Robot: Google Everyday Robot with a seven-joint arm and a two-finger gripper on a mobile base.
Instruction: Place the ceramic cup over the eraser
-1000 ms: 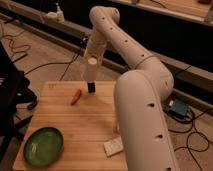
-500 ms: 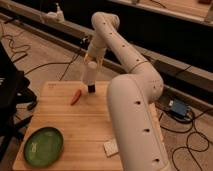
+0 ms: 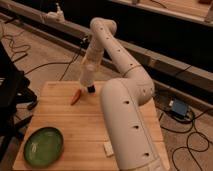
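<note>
The ceramic cup [image 3: 87,75] is small, white and tapered. It hangs at the end of my arm over the far part of the wooden table [image 3: 85,125]. My gripper [image 3: 90,64] is shut on the cup from above. The eraser [image 3: 91,89] is a small dark upright block on the table, right under the cup's lower end. The cup's rim is at or just above the eraser's top; I cannot tell whether they touch.
A red-orange chili-like thing [image 3: 75,97] lies just left of the eraser. A green plate [image 3: 44,146] sits at the near left corner. A pale flat block [image 3: 108,148] lies near the front edge beside my arm [image 3: 127,115]. Cables and a blue box [image 3: 178,108] lie on the floor.
The cup has come down slightly toward the eraser. My arm's large near link has swung left across the view.
</note>
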